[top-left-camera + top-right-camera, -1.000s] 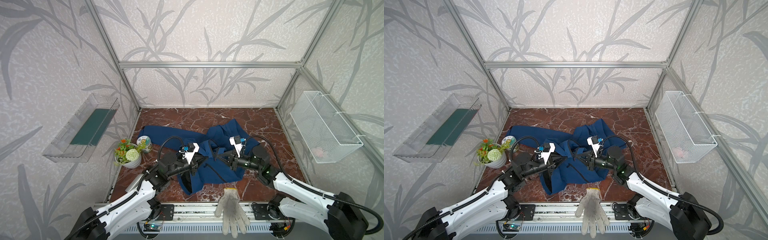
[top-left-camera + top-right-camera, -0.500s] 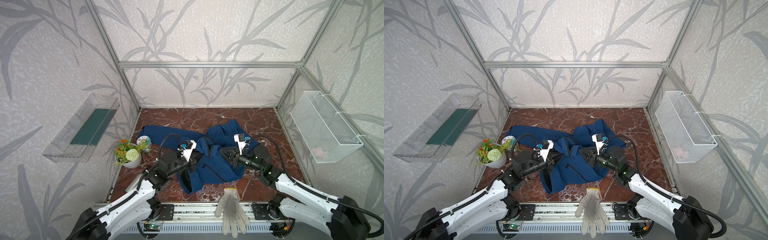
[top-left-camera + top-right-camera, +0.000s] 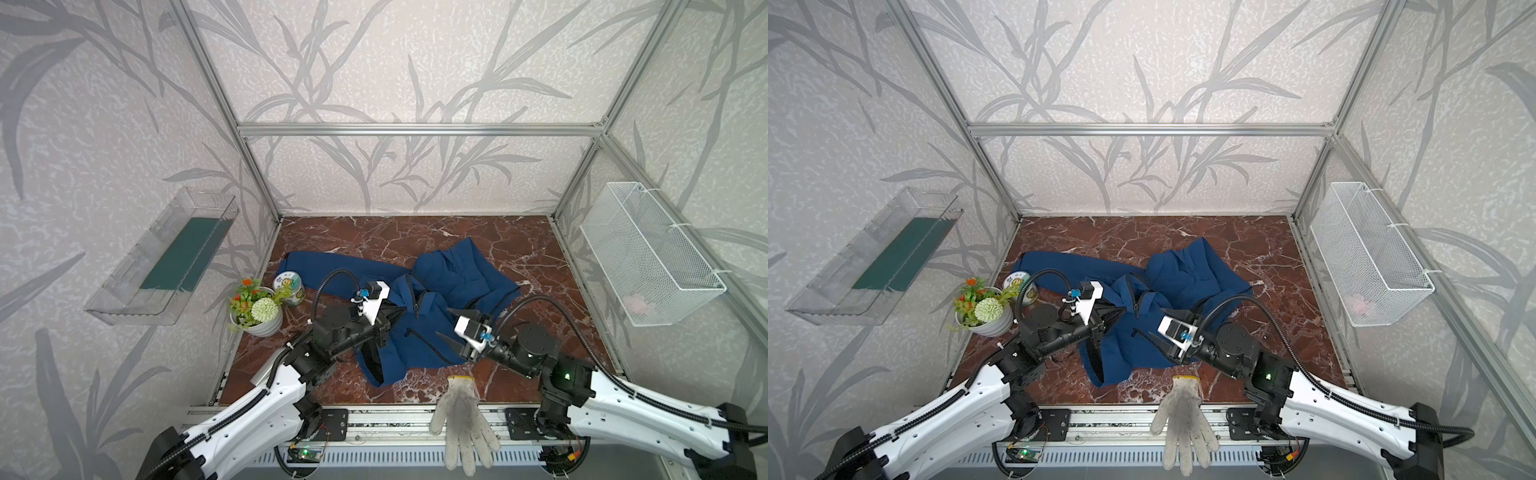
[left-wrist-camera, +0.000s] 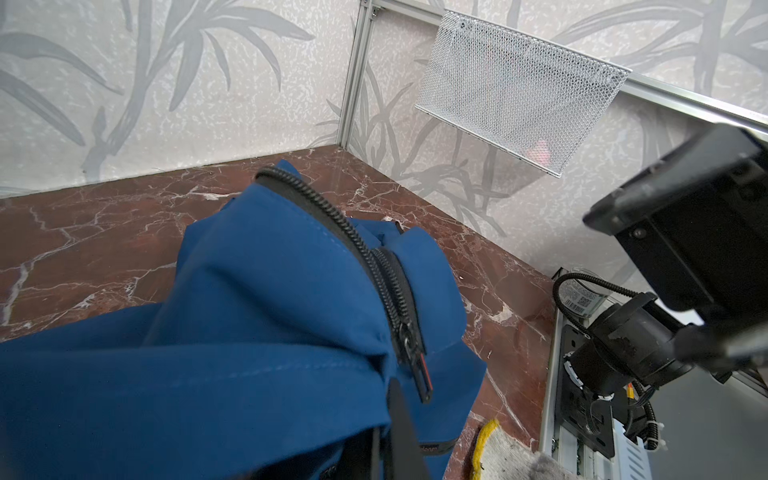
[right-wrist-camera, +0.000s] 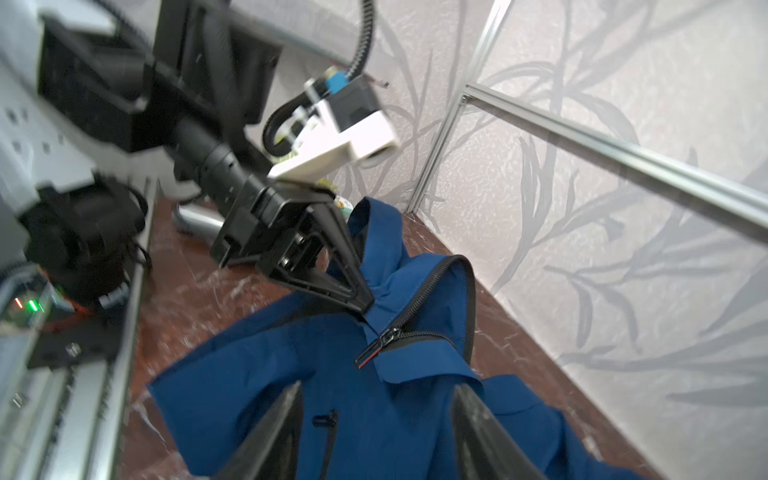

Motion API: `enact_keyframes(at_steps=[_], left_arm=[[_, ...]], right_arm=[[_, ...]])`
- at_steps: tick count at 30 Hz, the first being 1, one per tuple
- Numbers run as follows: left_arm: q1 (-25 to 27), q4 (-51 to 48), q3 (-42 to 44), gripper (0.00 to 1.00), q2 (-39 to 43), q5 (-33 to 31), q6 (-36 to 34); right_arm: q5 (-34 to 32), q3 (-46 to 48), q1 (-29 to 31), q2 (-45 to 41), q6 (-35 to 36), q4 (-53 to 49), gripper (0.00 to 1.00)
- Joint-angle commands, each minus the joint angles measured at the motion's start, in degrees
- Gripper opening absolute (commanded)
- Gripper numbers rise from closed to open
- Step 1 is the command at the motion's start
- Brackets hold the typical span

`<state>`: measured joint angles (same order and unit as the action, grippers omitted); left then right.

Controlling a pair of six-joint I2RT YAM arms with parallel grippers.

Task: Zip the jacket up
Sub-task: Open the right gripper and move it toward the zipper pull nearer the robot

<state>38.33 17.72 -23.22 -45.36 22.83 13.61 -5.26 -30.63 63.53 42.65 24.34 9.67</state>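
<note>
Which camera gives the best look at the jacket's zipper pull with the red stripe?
The left wrist view: the zipper pull sits close and sharp, red stripe clear. The right wrist view shows it too, smaller and slightly blurred. In both top views it is a tiny speck on the jacket.

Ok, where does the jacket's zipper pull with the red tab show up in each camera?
Top view: zipper pull in the middle of the jacket, just right of the left gripper.
Top view: same spot, beside that gripper.
Left wrist: where the zipper rows meet, by the gripper's finger.
Right wrist: mid-picture, next to the left gripper.
Shared landmark: the left gripper, shut on the jacket beside the pull.
</note>
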Motion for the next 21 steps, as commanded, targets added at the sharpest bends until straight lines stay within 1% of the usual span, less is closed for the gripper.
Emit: enact_keyframes(at_steps=[1, 5, 10, 13, 15, 18, 21], left_arm=[[0.4, -0.2, -1.2, 0.0, 0.7, -0.3, 0.4], [0.4, -0.3, -1.3, 0.0, 1.0, -0.7, 0.7], [0.3, -0.4, -1.2, 0.0, 1.5, -1.1, 1.3], [0.4, -0.3, -1.1, 0.0, 1.6, -1.2, 1.4], [0.4, -0.3, -1.2, 0.0, 1.6, -1.1, 1.6], [0.4, -0.1, -1.3, 0.0, 1.5, -1.2, 1.6], [0.4, -0.2, -1.3, 0.0, 1.7, -1.0, 1.7]], right_arm=[[-7.3, -3.8, 2.0, 3.7, 21.6, -3.6, 0.62], [-5.6, -3.5, 2.1, 5.8, 29.5, 0.1, 0.64], [-4.0, -3.1, 2.1, 8.5, 38.3, 1.4, 0.68], [-2.6, -4.4, 2.1, 10.4, 40.5, 1.4, 0.68], [-2.8, -5.1, 2.1, 11.8, 41.4, 2.3, 0.67], [-3.8, -4.0, 2.1, 13.7, 44.0, 7.4, 0.66], [-4.7, -1.4, 2.1, 16.0, 47.4, 17.3, 0.65]])
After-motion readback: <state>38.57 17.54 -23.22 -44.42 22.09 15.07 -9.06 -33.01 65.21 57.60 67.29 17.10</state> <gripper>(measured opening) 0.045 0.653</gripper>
